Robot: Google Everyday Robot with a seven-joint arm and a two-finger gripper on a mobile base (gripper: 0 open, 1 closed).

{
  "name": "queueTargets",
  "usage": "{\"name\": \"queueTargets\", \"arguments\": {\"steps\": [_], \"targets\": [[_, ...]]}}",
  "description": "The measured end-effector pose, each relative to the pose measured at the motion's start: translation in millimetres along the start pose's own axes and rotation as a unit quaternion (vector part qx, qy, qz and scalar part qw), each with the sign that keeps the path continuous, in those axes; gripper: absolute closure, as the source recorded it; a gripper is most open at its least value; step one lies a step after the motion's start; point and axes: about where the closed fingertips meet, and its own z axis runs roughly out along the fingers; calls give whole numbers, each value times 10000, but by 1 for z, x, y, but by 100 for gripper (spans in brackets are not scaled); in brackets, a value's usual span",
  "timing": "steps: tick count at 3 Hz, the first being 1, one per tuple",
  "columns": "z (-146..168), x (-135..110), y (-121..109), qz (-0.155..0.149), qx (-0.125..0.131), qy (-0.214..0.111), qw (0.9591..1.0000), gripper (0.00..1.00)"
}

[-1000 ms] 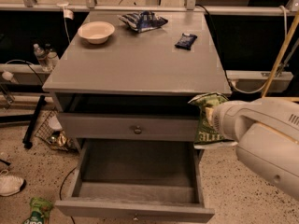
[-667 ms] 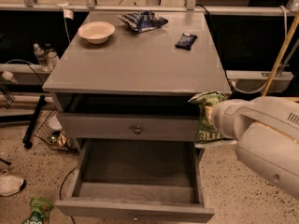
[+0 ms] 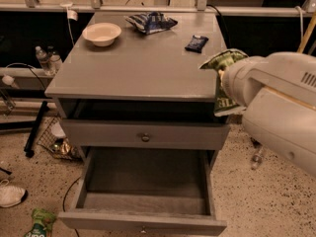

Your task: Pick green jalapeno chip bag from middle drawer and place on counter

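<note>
The gripper (image 3: 223,78) hangs at the right edge of the bench (image 3: 138,68), fingers pinching the green jalapeno chip bag (image 3: 225,59) high enough to clear the rim; middle drawer (image 3: 148,177) open below

Arm (image 3: 281,107) enters frame at 4 o'clock, forearm pointing toward 9-10. Gripper (image 3: 221,80) sits at 3 o'clock, mostly hidden by the wrist housing. It's clamped on the green jalapeno chip bag (image 3: 224,59), which hangs off it in the air.

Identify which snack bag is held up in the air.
The green jalapeno chip bag, held by the gripper at the right edge of the counter; the blue-and-white bag lies on it.
</note>
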Motion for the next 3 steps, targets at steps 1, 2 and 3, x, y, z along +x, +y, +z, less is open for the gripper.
{"name": "queueTargets", "arguments": {"steps": [1, 2, 3], "targets": [[24, -41, -9, -273, 21, -102, 9996, 100], [78, -79, -15, -279, -220, -33, 9994, 100], [106, -95, -17, -221, -431, 69, 9988, 100]]}}
